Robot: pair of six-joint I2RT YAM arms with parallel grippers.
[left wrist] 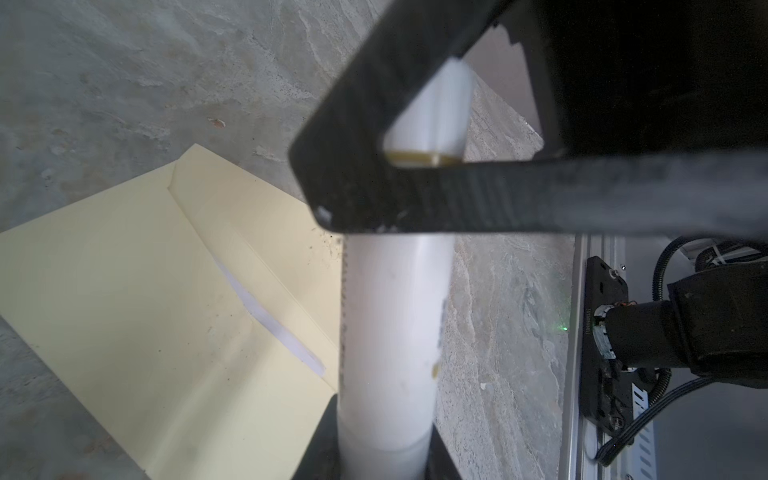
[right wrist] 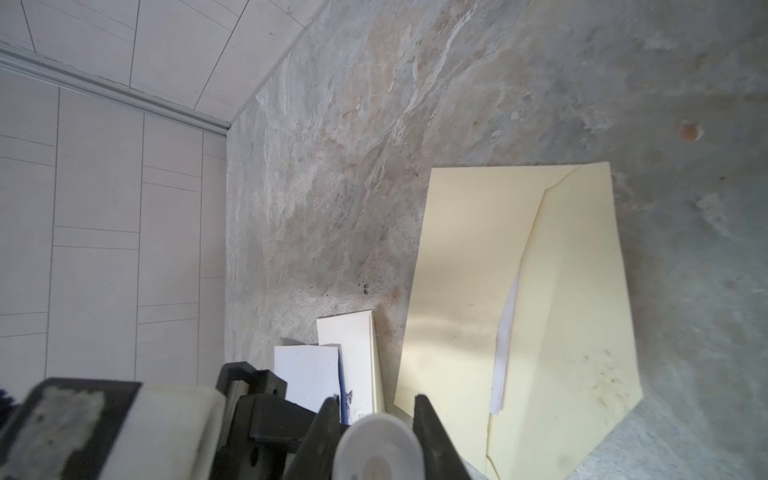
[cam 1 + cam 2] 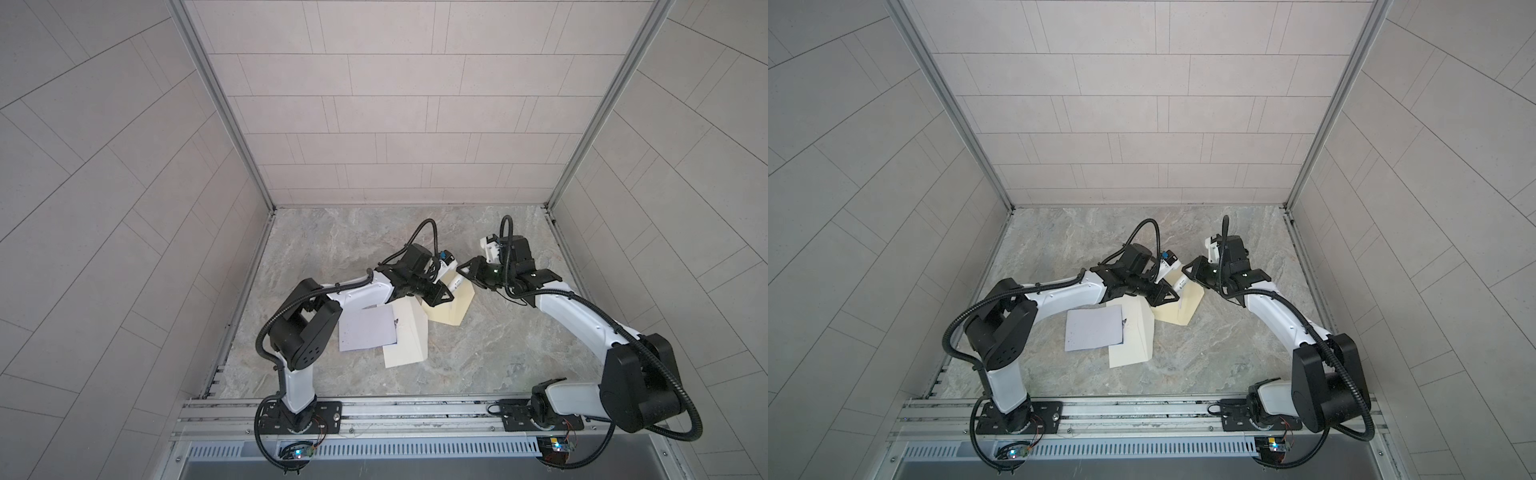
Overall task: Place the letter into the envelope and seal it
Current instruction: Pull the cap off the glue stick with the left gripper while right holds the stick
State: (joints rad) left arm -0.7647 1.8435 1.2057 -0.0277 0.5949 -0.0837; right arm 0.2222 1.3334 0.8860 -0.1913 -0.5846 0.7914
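Cream envelope, flap open, white strip along fold. Over it, L gripper clamps glue stick; R gripper flanks cap, grip unclear.

Pale yellow envelope lies flat, flap open, white sliver at mouth.

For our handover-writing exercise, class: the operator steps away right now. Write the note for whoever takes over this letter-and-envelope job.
Left pincer: shut on the glue stick, at its body.
Right pincer: closed on the stick's cap end.
Envelope: flat on the table, flap open; a white edge at its mouth is likely the letter.
Pale sheet and cream card lie loose nearby.
Done: letter apparently in.
To do: uncap, glue the flap, fold, press shut.
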